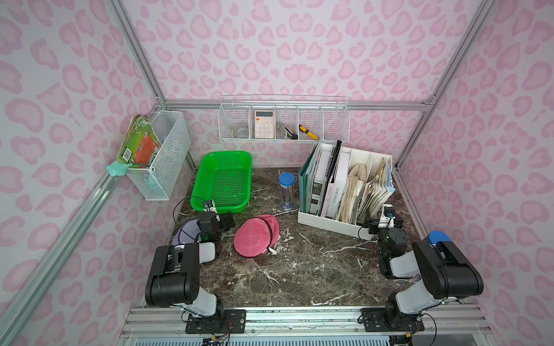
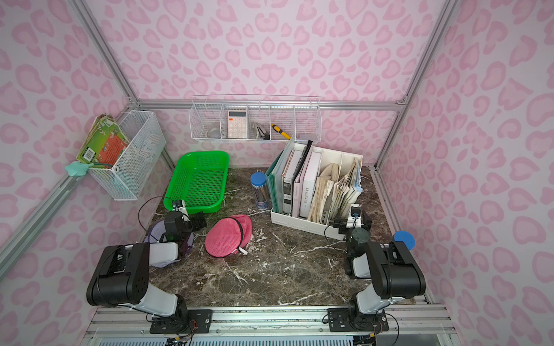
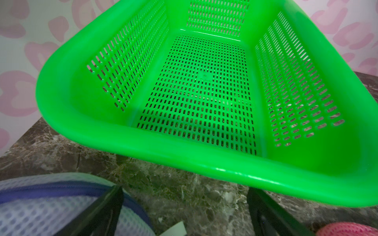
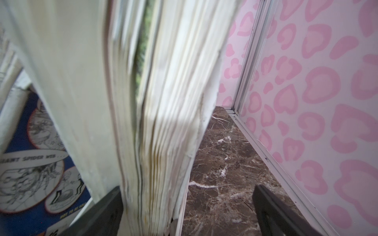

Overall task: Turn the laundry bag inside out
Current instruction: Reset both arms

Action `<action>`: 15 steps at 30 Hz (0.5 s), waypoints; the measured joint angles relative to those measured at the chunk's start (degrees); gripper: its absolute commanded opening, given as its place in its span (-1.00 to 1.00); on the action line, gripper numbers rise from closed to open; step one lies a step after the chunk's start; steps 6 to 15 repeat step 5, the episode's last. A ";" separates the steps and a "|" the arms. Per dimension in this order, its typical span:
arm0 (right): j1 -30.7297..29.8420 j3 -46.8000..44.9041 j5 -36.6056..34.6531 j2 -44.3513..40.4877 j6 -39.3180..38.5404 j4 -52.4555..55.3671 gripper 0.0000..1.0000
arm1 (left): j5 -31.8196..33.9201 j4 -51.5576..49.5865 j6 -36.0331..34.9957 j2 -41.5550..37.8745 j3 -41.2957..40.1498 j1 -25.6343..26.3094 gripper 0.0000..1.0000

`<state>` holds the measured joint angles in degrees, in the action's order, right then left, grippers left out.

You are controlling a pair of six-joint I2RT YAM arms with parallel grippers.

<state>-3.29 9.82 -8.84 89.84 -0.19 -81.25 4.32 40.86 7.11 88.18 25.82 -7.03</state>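
Observation:
A round pink mesh laundry bag (image 1: 256, 236) (image 2: 229, 235) lies flat on the marble table, its dark zipper line and white tag facing up; a bit of it shows in the left wrist view (image 3: 347, 229). A second, lavender mesh bag (image 1: 186, 230) (image 3: 41, 204) lies under the left arm. My left gripper (image 1: 218, 218) (image 2: 187, 220) (image 3: 184, 214) hangs open between the lavender bag and the green basket, holding nothing. Beside the magazines at the right, my right gripper (image 1: 385, 224) (image 2: 352, 223) (image 4: 187, 212) is open and holds nothing.
A green perforated basket (image 1: 209, 167) (image 3: 204, 163) stands behind the left gripper. A white file organizer (image 1: 329, 223) with books and worn magazines (image 4: 163, 122) fills the back right. A blue-lidded pencil tube (image 1: 287, 190) stands between them. Wire baskets (image 1: 284, 119) hang on the walls.

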 measured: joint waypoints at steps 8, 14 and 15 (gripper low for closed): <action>0.42 0.50 0.42 0.00 0.02 0.50 0.99 | 0.00 0.00 0.00 0.00 0.00 0.00 0.98; 0.42 0.50 0.42 0.00 0.02 0.50 0.99 | 0.00 0.00 0.00 0.00 0.00 0.00 0.98; 0.42 0.50 0.42 0.00 0.02 0.50 0.99 | 0.00 0.00 0.00 0.00 0.00 0.00 0.98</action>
